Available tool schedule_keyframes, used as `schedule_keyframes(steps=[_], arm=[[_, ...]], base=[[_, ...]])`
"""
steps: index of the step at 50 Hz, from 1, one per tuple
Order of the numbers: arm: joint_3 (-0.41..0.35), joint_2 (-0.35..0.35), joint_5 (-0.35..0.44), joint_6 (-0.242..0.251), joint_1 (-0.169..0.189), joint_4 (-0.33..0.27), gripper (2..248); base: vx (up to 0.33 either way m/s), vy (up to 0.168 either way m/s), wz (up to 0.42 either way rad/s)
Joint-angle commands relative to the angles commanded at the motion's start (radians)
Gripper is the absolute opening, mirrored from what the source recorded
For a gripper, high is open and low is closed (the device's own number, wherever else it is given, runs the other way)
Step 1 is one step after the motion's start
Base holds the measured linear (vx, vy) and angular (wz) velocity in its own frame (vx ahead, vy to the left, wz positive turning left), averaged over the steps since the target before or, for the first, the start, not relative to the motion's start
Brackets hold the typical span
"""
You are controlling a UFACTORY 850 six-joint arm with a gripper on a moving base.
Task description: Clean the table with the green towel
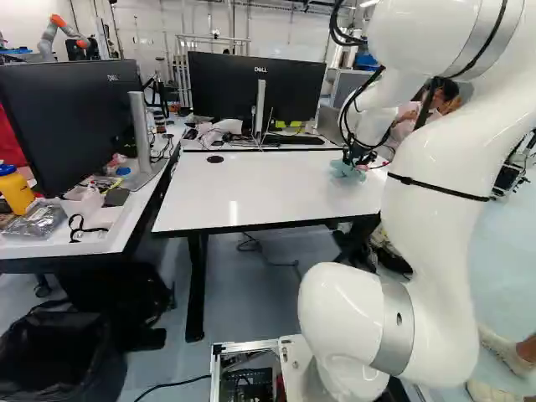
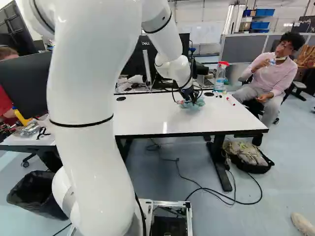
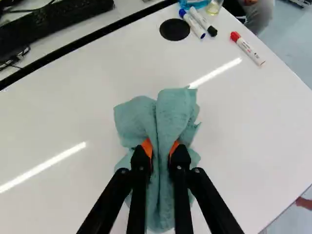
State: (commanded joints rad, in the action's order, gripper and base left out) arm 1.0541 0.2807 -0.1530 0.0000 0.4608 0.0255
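Gripper (image 2: 193, 102) pinching crumpled, soft green towel (image 3: 168, 114) w/ orange pads on glossy wht table (image 2: 142, 120)

The glossy white, round-jointed arm (image 1: 440, 226) rises from its lowest joint, its long middle section nearly upright, then bends over at the top and reaches forward. Its white tubular wrist (image 2: 178, 71) slants down and ends in black two-fingered jaws pointing downward. They are drawn in close with a narrow gap, orange pads (image 3: 146, 147) gripping from both sides
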Motion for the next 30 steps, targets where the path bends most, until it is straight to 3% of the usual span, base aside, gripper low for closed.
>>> schedule_keyframes(steps=[30], arm=[[-0.184,-0.220,-0.079,0.000,-0.014,0.000,55]], base=[[0.000,0.000,0.000]])
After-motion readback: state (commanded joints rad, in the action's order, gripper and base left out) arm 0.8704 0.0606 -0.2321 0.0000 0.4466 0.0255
